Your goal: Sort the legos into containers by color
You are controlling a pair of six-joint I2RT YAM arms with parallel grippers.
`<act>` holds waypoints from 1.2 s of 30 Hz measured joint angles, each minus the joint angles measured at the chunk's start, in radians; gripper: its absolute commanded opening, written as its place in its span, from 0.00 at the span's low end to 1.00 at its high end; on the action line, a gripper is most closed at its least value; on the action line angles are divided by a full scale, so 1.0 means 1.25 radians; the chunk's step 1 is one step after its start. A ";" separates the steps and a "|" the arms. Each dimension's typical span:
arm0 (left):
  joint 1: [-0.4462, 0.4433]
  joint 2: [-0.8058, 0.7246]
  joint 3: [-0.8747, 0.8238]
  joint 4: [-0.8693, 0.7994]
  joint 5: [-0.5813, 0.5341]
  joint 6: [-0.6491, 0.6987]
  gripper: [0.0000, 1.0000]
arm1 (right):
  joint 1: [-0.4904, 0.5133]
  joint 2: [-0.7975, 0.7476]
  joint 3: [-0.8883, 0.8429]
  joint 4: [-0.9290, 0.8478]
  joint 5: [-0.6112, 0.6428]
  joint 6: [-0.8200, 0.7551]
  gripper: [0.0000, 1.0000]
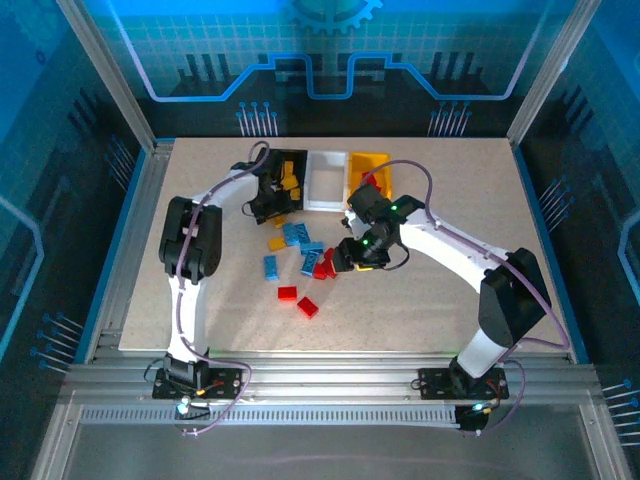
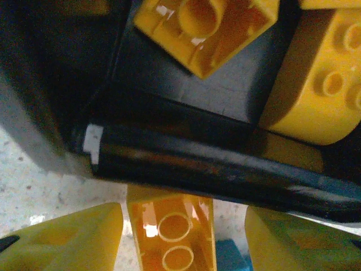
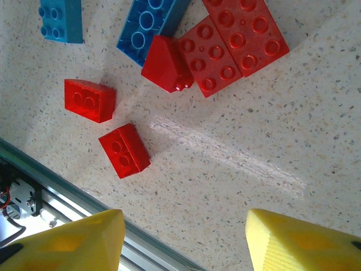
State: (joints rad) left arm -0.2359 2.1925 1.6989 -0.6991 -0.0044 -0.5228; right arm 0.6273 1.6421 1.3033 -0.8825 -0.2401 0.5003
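Readable text: none in any view.
Back wall [image 1: 335,60]: a blue gear emblem [image 1: 336,10] and circuit-style lines, with no letters or numbers.
Legos [image 3: 240,34]: the stud tops show no legible brand mark; they are too blurred to tell.
Black container [image 2: 225,172]: a small white patch [image 2: 93,144] on the rim, blank or too blurred to read.

Tabletop [image 1: 450,290]: beige board, fine dark speckle, matte. Faint pale scuff streak [image 3: 225,152] across it in right wrist view. Slotted aluminium rail frame [image 1: 330,385] around board, widest at near edge. Silver posts [image 1: 107,70] rise at far corners. Back wall [image 1: 330,60]: blue-lit panel, grid pattern, circuit-line graphic, gear outline at top centre. Side panels [image 1: 40,220] translucent blue. Light even, shadows short and soft.
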 measured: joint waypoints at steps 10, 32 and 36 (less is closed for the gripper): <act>0.000 0.014 0.015 -0.002 -0.024 -0.010 0.50 | 0.000 0.000 0.000 0.000 0.000 0.003 0.60; 0.008 -0.048 -0.110 0.050 -0.049 -0.002 0.35 | 0.002 0.000 0.000 0.004 -0.003 0.004 0.60; 0.013 -0.056 -0.115 0.048 -0.043 0.005 0.30 | 0.009 0.000 -0.006 0.014 -0.003 0.010 0.60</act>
State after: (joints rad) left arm -0.2203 2.1231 1.5547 -0.6395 -0.0586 -0.5171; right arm 0.6384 1.6421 1.2953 -0.8646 -0.2436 0.5125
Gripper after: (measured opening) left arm 0.330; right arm 0.602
